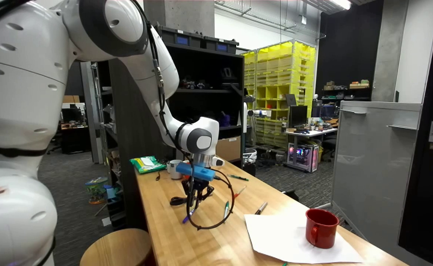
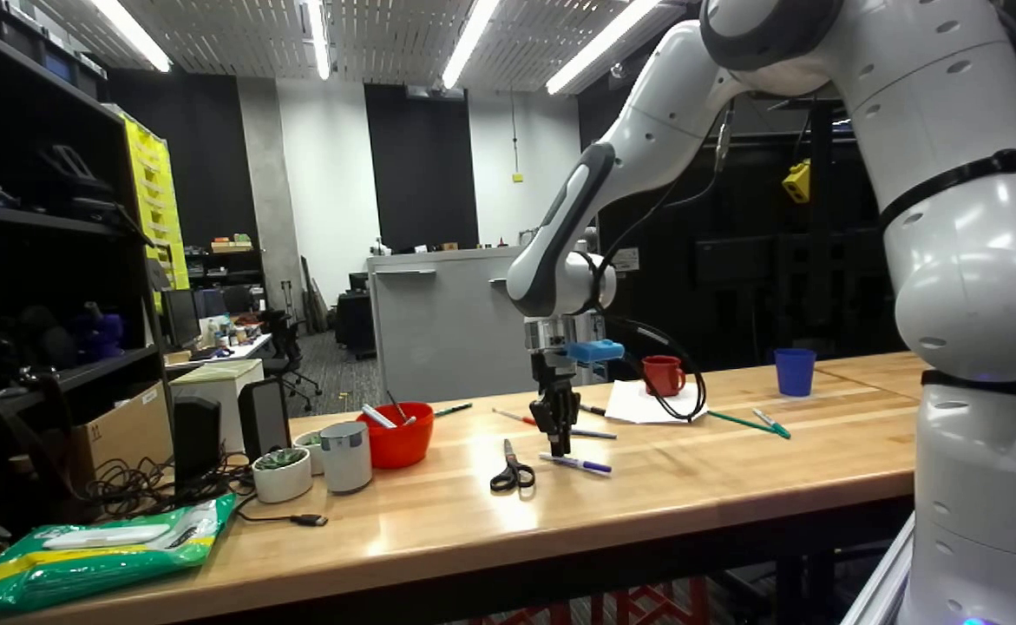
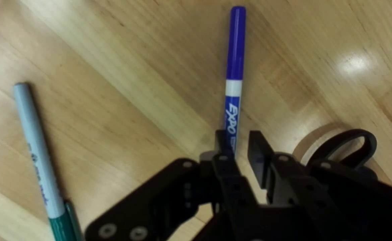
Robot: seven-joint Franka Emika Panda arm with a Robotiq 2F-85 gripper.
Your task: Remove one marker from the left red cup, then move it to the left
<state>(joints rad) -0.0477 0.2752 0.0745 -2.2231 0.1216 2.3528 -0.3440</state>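
The marker, blue-purple with a white band, lies on the table under my gripper. It shows in the wrist view [image 3: 235, 67] and in both exterior views [image 1: 187, 218] [image 2: 596, 467]. My gripper [image 3: 237, 137] is partly open, with a clear gap between its fingers. The fingertips are low over the marker's far end in both exterior views [image 1: 195, 205] [image 2: 561, 450]. The left finger in the wrist view covers part of the marker's barrel. I cannot tell whether a finger touches it. The squat red cup [image 2: 401, 441] stands with several pens in it; in an exterior view it is mostly hidden [image 1: 186, 177].
Black scissors [image 2: 512, 476] lie beside the gripper, their handle near the right finger [image 3: 346, 147]. A grey-green marker [image 3: 40, 150] lies on the other side. A dark-red mug [image 1: 321, 228] stands on white paper [image 1: 271, 229]. Grey mug [image 2: 345, 458] and blue cup [image 2: 794, 373] stand farther off.
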